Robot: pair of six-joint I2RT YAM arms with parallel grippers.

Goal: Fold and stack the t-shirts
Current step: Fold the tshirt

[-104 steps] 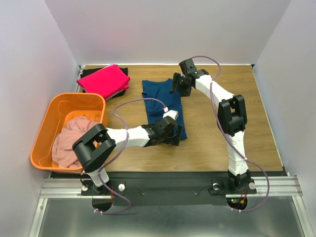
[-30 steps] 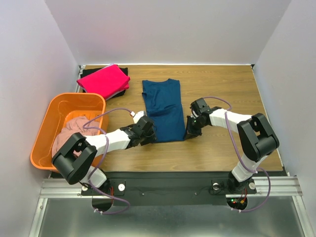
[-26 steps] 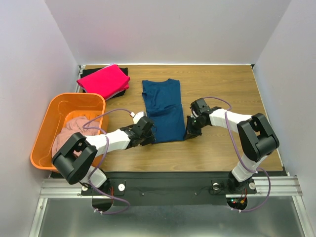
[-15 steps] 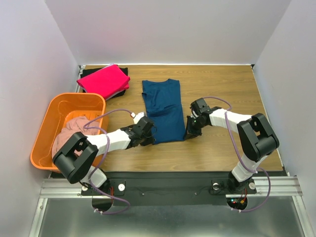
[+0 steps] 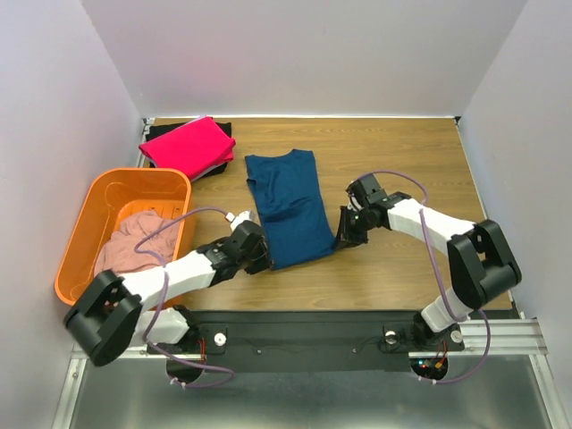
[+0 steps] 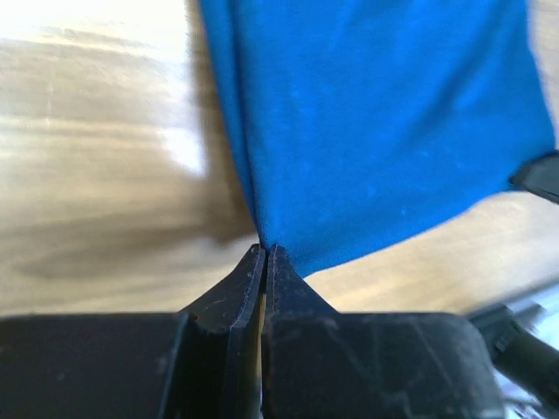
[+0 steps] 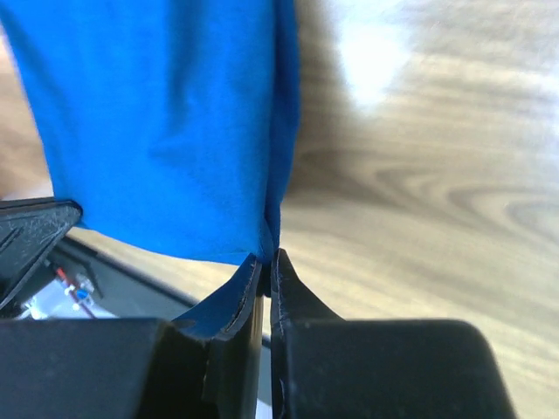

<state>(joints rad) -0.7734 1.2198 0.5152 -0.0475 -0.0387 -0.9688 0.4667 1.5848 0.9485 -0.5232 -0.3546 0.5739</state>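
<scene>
A navy blue t-shirt (image 5: 288,206), folded into a long strip, lies mid-table, slanting slightly left. My left gripper (image 5: 262,259) is shut on its near left corner; the left wrist view shows the blue cloth (image 6: 367,131) pinched at the jaw tips (image 6: 265,250). My right gripper (image 5: 340,241) is shut on the near right corner, with the cloth (image 7: 166,122) caught at its tips (image 7: 267,257). A folded bright pink t-shirt (image 5: 186,145) rests on a black one (image 5: 222,159) at the back left. A pale dusty-pink t-shirt (image 5: 132,248) lies crumpled in the basket.
The orange plastic basket (image 5: 94,198) stands at the left edge of the wooden table (image 5: 420,170). White walls close in the left, back and right sides. The metal rail (image 5: 295,335) with the arm bases runs along the near edge.
The left gripper has closed on the shirt's near left corner. Both arms have pulled the navy shirt nearer and leftward, so it now lies slanted.
</scene>
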